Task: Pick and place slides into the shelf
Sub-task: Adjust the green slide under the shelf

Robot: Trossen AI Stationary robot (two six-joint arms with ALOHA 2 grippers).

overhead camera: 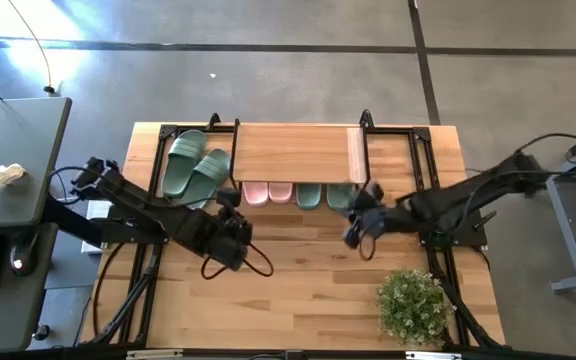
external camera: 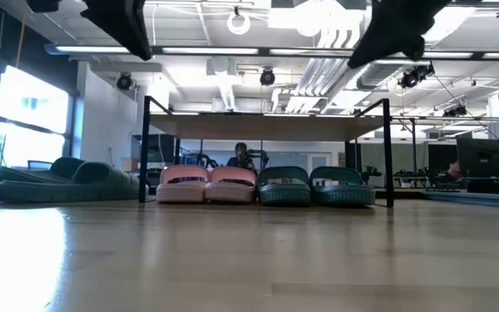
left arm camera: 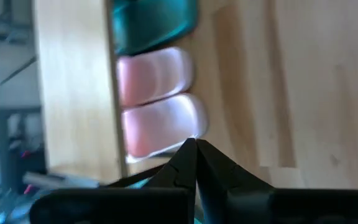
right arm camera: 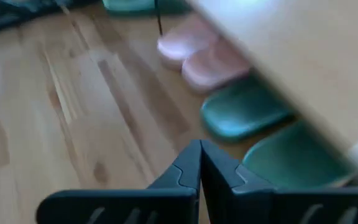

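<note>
The shelf (overhead camera: 293,150) stands at the table's far middle, and its plank top also shows in the low view (external camera: 267,127). Under it, in a row on the table, lie two pale pink slides (overhead camera: 268,192) (external camera: 206,184) and two green slides (overhead camera: 323,195) (external camera: 317,185). Two more green slides (overhead camera: 196,165) lie on the table left of the shelf. My left gripper (overhead camera: 233,212) (left arm camera: 194,149) hovers shut just in front of the pink pair and holds nothing. My right gripper (overhead camera: 363,205) (right arm camera: 199,149) hovers shut near the green pair's right end, also holding nothing.
A potted green plant (overhead camera: 413,305) stands at the table's near right. Bare wooden tabletop (overhead camera: 298,290) stretches in front of the shelf between the arms. A grey desk (overhead camera: 18,150) with a keyboard and a crumpled cloth stands beyond the table's left edge.
</note>
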